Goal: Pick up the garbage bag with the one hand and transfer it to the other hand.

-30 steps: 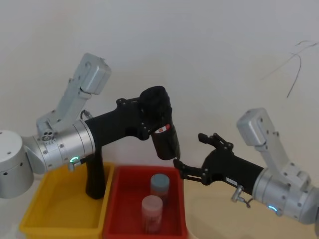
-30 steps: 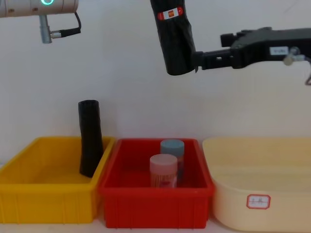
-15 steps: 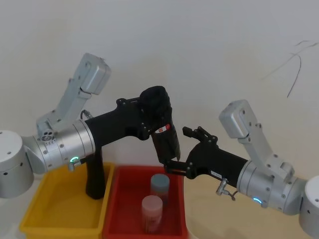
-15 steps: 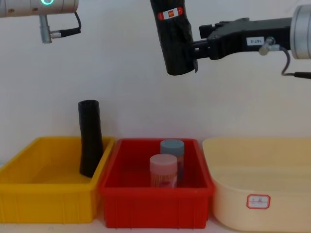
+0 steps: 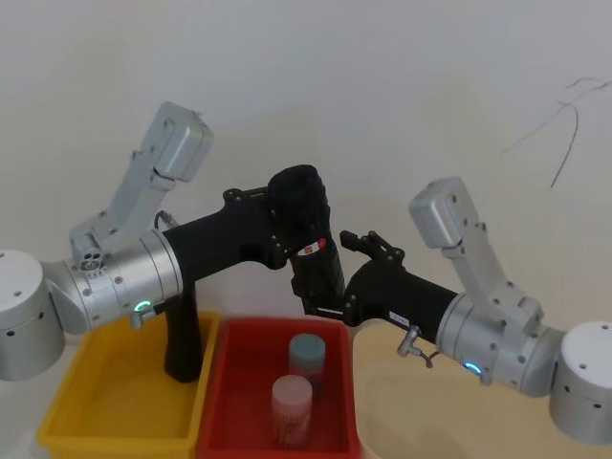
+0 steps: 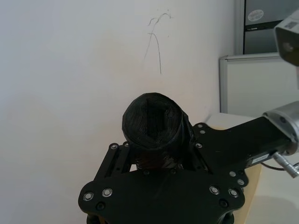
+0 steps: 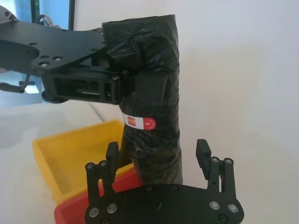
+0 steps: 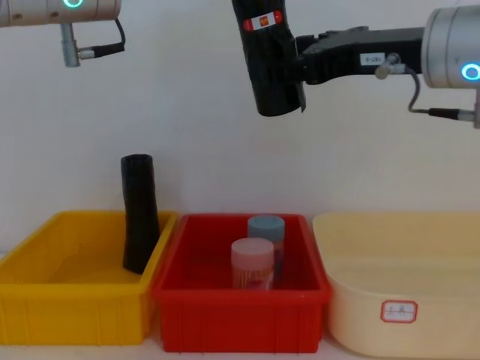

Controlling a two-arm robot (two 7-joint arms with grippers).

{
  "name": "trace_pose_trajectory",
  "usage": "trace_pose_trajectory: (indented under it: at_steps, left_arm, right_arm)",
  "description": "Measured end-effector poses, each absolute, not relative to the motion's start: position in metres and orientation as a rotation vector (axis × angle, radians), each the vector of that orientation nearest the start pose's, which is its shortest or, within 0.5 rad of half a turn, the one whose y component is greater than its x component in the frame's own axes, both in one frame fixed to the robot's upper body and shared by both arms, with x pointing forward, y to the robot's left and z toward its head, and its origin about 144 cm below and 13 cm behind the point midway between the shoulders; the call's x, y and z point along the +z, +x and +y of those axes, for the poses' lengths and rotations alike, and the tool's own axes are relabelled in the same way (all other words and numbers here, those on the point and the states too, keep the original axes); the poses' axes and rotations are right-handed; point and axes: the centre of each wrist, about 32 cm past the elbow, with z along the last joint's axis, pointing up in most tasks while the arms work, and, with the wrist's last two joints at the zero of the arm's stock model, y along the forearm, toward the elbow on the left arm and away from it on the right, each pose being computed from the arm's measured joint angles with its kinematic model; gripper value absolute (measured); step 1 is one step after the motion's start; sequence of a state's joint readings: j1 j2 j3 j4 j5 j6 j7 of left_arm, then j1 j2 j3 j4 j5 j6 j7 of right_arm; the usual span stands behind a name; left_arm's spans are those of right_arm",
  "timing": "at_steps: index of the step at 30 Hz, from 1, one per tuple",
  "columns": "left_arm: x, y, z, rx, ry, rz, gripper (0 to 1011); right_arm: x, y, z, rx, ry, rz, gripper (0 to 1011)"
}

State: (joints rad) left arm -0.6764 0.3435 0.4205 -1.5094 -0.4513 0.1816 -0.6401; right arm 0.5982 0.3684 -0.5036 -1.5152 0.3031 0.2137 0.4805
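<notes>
- Starting at your left: the yellow bin (image 8: 45, 315) holds a taller plain black roll (image 8: 139, 221), which leans near the wall next to the red bin (image 8: 240, 322). It is not your target, so leave it alone.
- Your left gripper (image 5: 282, 232) has its fingers clenched on the upper part of the garbage bag (image 8: 271, 67). The bag hangs near upright in the air, high above the red bin and the two capped jars (image 8: 253, 264) inside it.
- Your right gripper (image 7: 157, 149) has its fingers spread on either side of the bag's lower part, below the red-and-white label band (image 7: 140, 122). It grips nothing.
- You look to be mid-handover: the pickup is done, the transfer is not. The next move calls for closing the right fingers squarely on the roll. Release the left only once that hold looks firm.
- The right wrist view shows what the head view blurs together. There is a clear gap between one finger and the film, and the other finger sits just beside it.
- The left wrist view looks down onto the roll's crumpled top end. The chest view shows the open drop beneath the bag. A slip would probably land it in the red bin, or in the cream tub (image 8: 405, 322) at your right.
</notes>
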Motion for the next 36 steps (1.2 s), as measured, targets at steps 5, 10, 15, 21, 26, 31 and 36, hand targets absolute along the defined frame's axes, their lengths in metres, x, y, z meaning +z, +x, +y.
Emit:
trace_pose_trajectory:
  at_steps: [5,10,15,21,26,31,36]
  left_arm:
    - [1.358,0.581,0.209,0.554,-0.062,-0.274,381]
    - [1.358,0.581,0.209,0.554,-0.062,-0.274,381]
    - [1.358,0.581,0.209,0.554,-0.062,-0.274,381]
    - [1.358,0.581,0.209,0.554,-0.062,-0.274,381]
    - [1.358,0.581,0.209,0.554,-0.062,-0.274,381]
    - [1.358,0.581,0.209,0.554,-0.062,-0.274,381]
    - [1.358,0.581,0.209,0.554,-0.062,-0.274,381]
  right_arm:
    - [1.308,0.573,-0.190,-0.689,-0.125,-0.256,1000]
    - [1.306,0.578,-0.187,-0.678,-0.123,-0.239,1000]
    - [1.305,0.581,-0.184,-0.657,-0.122,-0.223,1000]
    - [1.303,0.584,-0.181,-0.636,-0.125,-0.208,1000]
    - [1.302,0.586,-0.180,-0.627,-0.126,-0.200,917]
    - [1.302,0.587,-0.180,-0.621,-0.127,-0.195,793]
    - [1.302,0.587,-0.179,-0.616,-0.128,-0.192,660]
